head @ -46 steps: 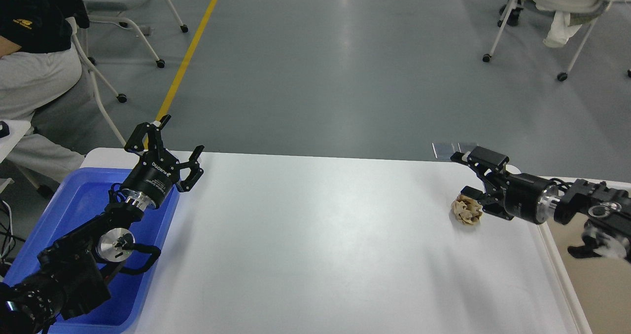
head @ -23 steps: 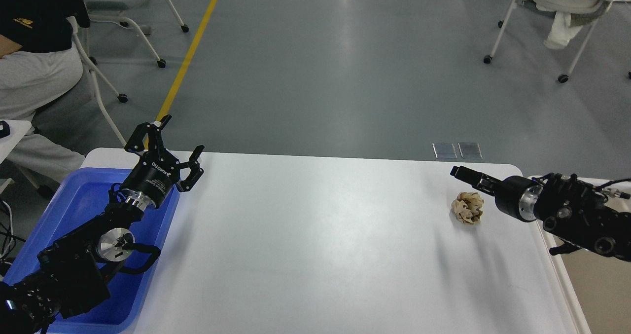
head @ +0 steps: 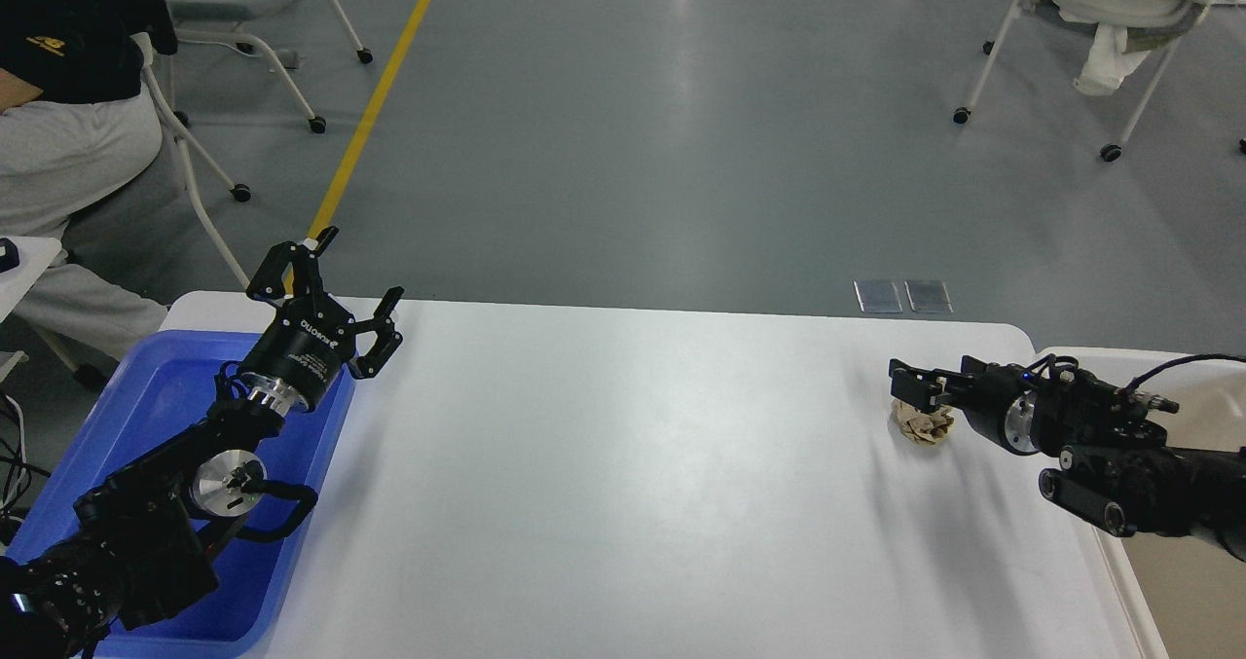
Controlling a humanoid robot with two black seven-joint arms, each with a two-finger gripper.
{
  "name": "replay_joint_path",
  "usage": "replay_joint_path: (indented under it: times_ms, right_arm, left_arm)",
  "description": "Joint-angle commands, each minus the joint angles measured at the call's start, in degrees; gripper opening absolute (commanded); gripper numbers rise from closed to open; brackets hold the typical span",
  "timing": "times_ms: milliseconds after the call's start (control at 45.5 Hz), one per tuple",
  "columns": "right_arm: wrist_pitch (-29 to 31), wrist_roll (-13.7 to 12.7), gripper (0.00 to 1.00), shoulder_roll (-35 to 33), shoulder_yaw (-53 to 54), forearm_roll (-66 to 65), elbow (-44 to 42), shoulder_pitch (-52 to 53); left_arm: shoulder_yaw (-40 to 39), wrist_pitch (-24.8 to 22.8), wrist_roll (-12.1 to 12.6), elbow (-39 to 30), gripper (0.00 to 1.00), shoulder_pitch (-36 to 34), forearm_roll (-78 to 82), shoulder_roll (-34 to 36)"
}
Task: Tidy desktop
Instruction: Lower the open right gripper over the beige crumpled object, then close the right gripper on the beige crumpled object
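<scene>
The white desktop (head: 633,464) fills the lower view. A crumpled tan paper ball (head: 925,426) lies on it near the right edge. My right gripper (head: 913,383) reaches in from the right, low over the top of the ball and covering its upper part. Its fingers are dark and seen almost end-on, so I cannot tell whether they are open or closed. My left gripper (head: 358,268) is open and empty, raised over the far left corner of the desktop, beside the blue tray (head: 146,406).
An off-white bin (head: 1188,591) stands at the desktop's right edge, under my right arm. My left arm lies over the blue tray. A seated person (head: 68,133) and wheeled chairs (head: 1100,17) stand on the grey floor beyond the table.
My right gripper has rolled about its wrist and dropped down toward the paper ball, still above it. The ball has stayed in place. The left arm has not moved.
</scene>
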Motion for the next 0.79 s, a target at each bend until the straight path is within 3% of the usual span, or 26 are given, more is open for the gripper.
replay_joint_path:
  times_ms: [0,330,769]
  right_arm:
    - [-2.5,0.6,1.0,7.2,-6.3,-0.6,-12.0,-2.2]
    - [-2.5,0.6,1.0,13.1,-11.5,-0.1,-19.7,-4.5]
    - [-1.8,0.3,1.0,14.0,-12.9,0.0,-22.5,-7.6]
  left_arm:
    - [0.0,0.0,0.0,0.0,1.0,0.0,0.0,0.0]
    - [0.0,0.0,0.0,0.0,1.0,0.0,0.0,0.0]
    - [0.0,0.0,0.0,0.0,1.0,0.0,0.0,0.0]
